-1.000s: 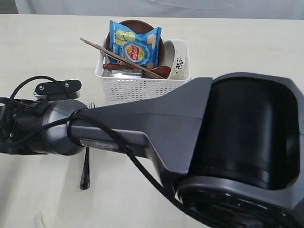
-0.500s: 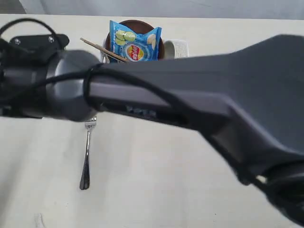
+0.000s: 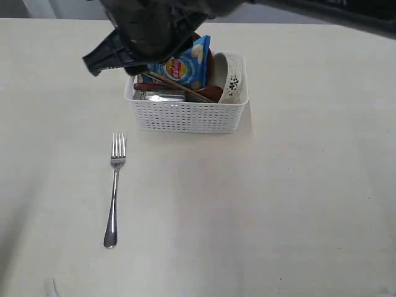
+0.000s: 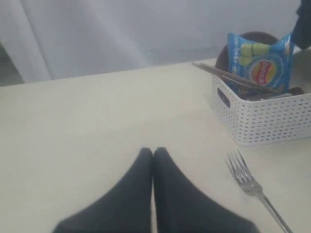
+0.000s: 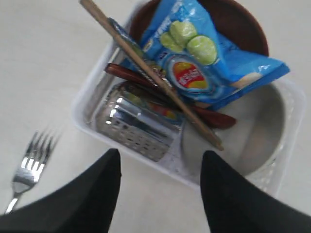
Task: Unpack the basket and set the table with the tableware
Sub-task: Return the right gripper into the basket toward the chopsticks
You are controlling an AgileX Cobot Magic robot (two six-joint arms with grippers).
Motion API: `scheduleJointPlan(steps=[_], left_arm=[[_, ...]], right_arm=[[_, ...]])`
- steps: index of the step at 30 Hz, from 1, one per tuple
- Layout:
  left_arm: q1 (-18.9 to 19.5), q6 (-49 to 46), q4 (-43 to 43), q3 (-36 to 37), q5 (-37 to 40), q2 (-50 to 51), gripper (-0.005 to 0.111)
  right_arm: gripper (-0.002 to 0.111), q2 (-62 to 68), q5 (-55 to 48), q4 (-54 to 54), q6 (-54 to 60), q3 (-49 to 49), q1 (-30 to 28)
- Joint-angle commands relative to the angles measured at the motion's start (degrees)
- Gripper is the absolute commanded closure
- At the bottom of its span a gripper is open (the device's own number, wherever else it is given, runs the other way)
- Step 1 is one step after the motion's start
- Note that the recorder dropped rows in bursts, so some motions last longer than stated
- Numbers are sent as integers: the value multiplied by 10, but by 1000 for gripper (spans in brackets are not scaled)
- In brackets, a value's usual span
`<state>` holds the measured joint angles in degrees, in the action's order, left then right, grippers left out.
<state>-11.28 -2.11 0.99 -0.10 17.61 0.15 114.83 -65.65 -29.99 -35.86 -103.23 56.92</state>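
The white basket [image 3: 185,114] stands on the table [image 3: 278,204] and holds tableware: two wooden chopsticks [image 5: 146,68], a steel cup [image 5: 138,121] lying on its side, a reddish-brown spoon [image 5: 214,118], an off-white bowl [image 5: 257,131] and a brown plate [image 5: 233,24]. A blue chips bag [image 5: 199,58] lies on top of them. A steel fork [image 3: 114,185] lies on the table in front of the basket, to its left. My right gripper [image 5: 160,158] hovers open over the basket's near wall, holding nothing. My left gripper [image 4: 153,151] is shut and empty, high over the table, off to the left.
My right arm [image 3: 154,25] hangs blurred over the basket's far left corner and hides part of the plate. Bare tabletop lies all round the basket and fork. A pale curtain [image 4: 146,29] backs the table's far edge.
My right arm has swept from the foreground, where it blocked most of the view, up and away to above the basket. Basket and fork have not moved.
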Motion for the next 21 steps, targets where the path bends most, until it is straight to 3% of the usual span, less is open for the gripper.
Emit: scheduleJointPlan(steps=[1,4,8,14,21], left_arm=[[0,2,3,1,-5,-2,107],[0,2,3,1,-5,-2,107],[0,2,3,1,-5,-2,107],[0,2,3,1,-5,-2,107],[0,2,3,1,-5,-2,107]], right_arm=[[68,-3,32,44,145,0,-50],[86,-1,62,61,222,0,-80],[97,6,73,61,270,0,-105],[89,34,71,61,385,0,-111],[66,76,106,61,418,0,-111]])
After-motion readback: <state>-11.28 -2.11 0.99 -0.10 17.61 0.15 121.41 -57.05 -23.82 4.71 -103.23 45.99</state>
